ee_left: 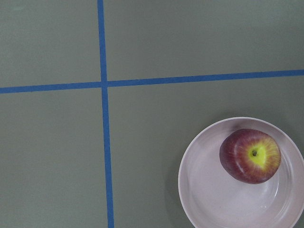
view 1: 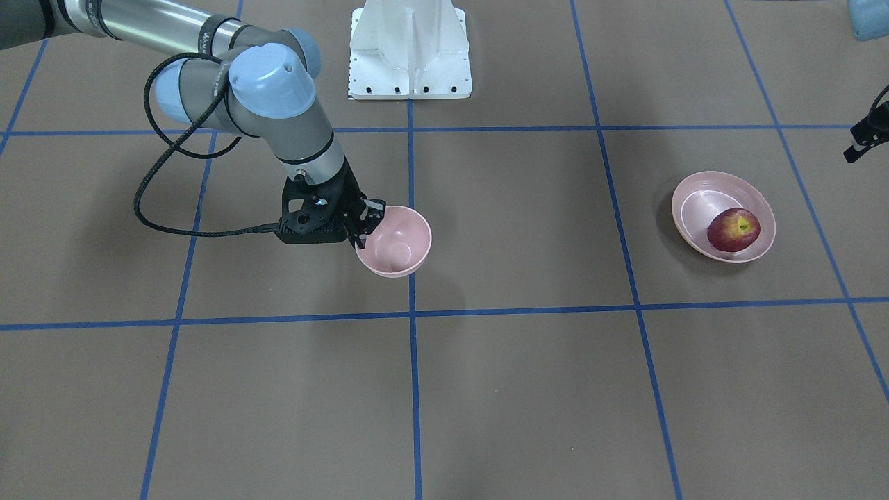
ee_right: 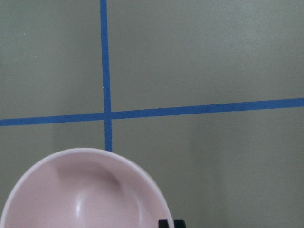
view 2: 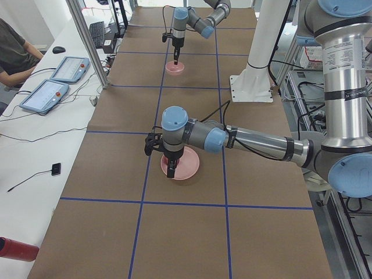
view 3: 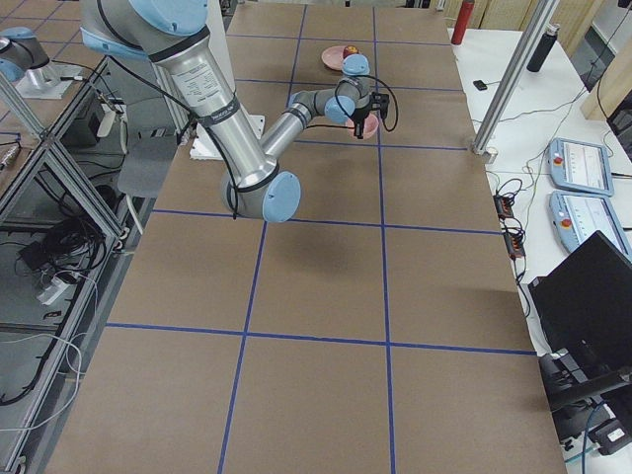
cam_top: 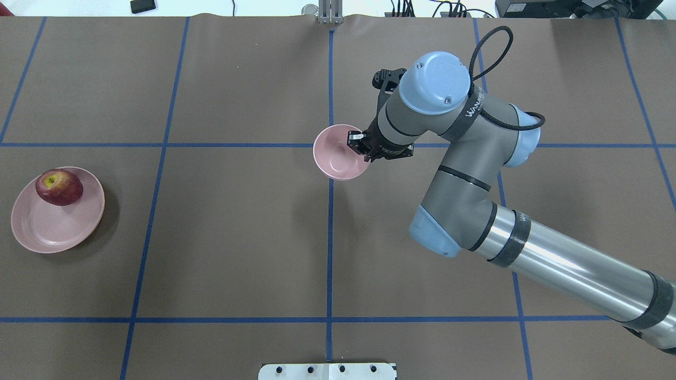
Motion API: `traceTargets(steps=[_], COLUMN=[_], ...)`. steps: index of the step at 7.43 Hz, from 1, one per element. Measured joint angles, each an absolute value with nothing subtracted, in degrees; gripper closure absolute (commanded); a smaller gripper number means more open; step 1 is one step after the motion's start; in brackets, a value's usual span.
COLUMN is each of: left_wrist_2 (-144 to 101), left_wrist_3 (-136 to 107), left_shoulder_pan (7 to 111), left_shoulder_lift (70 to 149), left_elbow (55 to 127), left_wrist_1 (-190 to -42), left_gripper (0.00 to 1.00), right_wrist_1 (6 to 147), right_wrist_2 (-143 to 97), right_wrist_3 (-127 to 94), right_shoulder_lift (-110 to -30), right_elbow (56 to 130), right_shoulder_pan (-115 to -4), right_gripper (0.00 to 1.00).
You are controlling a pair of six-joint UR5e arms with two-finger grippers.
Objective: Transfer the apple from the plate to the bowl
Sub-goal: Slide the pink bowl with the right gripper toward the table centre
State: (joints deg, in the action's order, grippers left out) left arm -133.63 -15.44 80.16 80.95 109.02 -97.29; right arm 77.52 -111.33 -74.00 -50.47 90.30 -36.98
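Note:
The dark-red apple (view 1: pixel 733 230) lies on the pale-pink plate (view 1: pixel 694 201) at the table's left end; both also show in the overhead view, apple (cam_top: pixel 58 187) and plate (cam_top: pixel 53 232). The small pink bowl (view 1: pixel 399 243) sits near the table's centre line and looks slightly tilted. My right gripper (view 1: pixel 364 223) is shut on the bowl's rim (cam_top: pixel 338 158). My left gripper (view 1: pixel 861 139) shows only as a black part at the view's edge, beside the plate. Its wrist view looks down on the apple (ee_left: pixel 250 155). I cannot tell whether it is open.
The white robot base (view 1: pixel 410 52) stands at the table's back middle. Blue tape lines (cam_top: pixel 330 237) grid the brown table. An operator's side table with tablets (view 2: pixel 52 81) runs along one long edge. A red bottle (view 2: pixel 17 249) lies near it.

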Motion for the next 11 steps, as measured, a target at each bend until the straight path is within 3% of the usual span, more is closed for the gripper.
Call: traceTargets(steps=[8, 9, 10, 11], left_wrist_2=[-133.6, -133.6, -133.6, -133.6], left_wrist_3=[-15.5, -15.5, -15.5, -15.5], left_shoulder_pan=[80.2, 80.2, 80.2, 80.2], left_shoulder_lift=[80.7, 80.7, 80.7, 80.7], left_elbow=[109.3, 109.3, 109.3, 109.2], left_wrist_1=[-97.3, -97.3, -97.3, -97.3], left_gripper=[0.02, 0.02, 0.02, 0.02], right_wrist_1=[71.1, 71.1, 71.2, 71.3], right_wrist_2=[-111.4, -111.4, -111.4, -111.3], right_wrist_3=[-75.1, -75.0, -75.1, -75.5], right_shoulder_lift=[-44.9, -44.8, -44.7, -44.6], right_elbow=[76.5, 76.2, 76.0, 76.0], right_shoulder_pan=[-36.8, -36.9, -36.9, -36.9], right_gripper=[1.0, 0.54, 0.01, 0.0])
